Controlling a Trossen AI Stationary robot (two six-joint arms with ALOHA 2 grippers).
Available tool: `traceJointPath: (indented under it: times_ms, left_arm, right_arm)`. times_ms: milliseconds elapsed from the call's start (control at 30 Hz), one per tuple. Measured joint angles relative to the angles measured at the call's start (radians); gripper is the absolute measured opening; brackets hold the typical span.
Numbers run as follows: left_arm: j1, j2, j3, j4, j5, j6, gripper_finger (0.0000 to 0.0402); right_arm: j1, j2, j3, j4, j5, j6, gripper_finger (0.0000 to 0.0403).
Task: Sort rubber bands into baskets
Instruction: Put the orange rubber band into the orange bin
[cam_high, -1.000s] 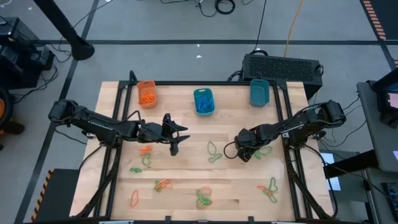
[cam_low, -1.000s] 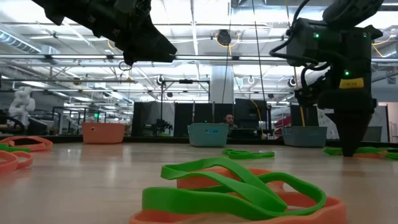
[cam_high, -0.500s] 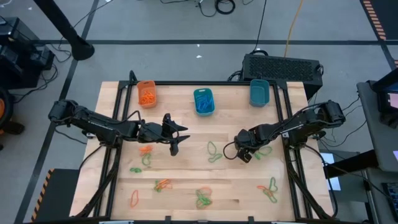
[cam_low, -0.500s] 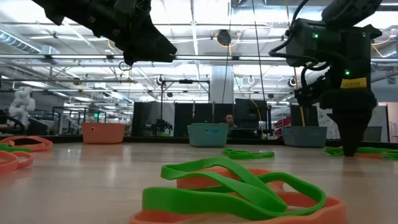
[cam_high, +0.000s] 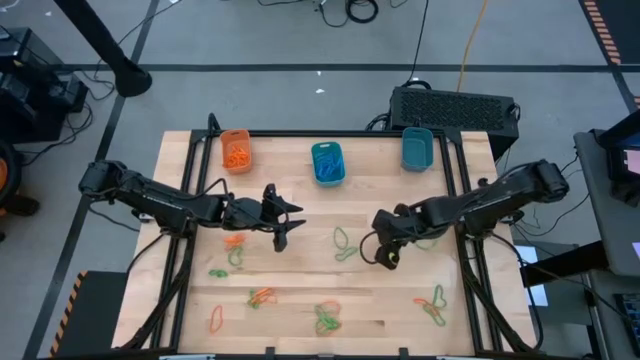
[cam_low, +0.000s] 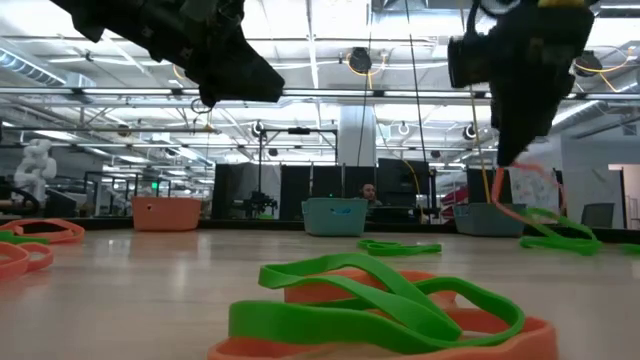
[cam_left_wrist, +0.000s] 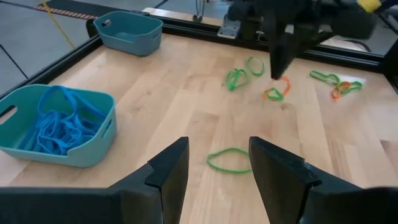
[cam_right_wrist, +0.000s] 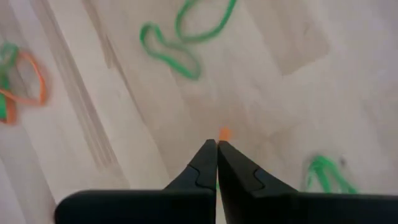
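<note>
Right gripper (cam_right_wrist: 216, 146) pinches a thin orange rubber band (cam_low: 520, 200).

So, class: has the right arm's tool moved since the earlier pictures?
Yes. The right tool has risen off the table, now above the top of the teal bin behind, shut on an orange rubber band.

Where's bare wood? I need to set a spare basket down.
Free: between the orange basket and middle basket, and between that and the right basket. Crowded: the near half, strewn with bands, and mid-table by both claws, left and right.
</note>
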Motion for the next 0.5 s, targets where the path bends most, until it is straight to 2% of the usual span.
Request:
traceJointPath:
  times_ms: [233,367,433,500]
  left_arm:
    - [-0.011,0.000,0.000,0.001,0.004,0.001,0.0176]
    - [-0.014,0.000,0.000,0.002,0.004,0.001,0.0176]
    - [-0.014,0.000,0.000,0.002,0.004,0.001,0.0176]
    - [-0.014,0.000,0.000,0.002,0.004,0.001,0.0176]
  right_arm:
    - [0.032,-0.086,0.004,0.023,0.123,0.019,0.0000]
    - [0.032,-0.101,0.004,-0.143,0.235,0.163,0.0000]
    - [0.034,-0.098,0.004,-0.200,0.241,0.186,0.0000]
    - [0.042,-0.095,0.004,-0.182,0.235,0.176,0.0000]
